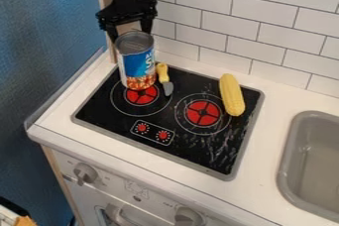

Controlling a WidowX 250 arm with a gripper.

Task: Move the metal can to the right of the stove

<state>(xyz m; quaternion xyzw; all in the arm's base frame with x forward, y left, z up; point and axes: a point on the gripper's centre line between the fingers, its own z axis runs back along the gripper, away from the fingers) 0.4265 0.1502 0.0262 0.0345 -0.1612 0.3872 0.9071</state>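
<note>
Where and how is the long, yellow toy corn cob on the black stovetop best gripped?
Probably across the middle of the cob, from above, closing on its long sides: it lies on the stovetop, long and narrow, upper side uncovered.

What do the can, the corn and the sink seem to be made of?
Can: metal, going by the grey, ridged lid; its body wears a printed label, paper or film.
Corn: probably plastic, smooth with an even yellow all over.
Sink: matte grey with rounded corners and no mirror-like shine, likely molded plastic, though coated metal is possible.
</note>
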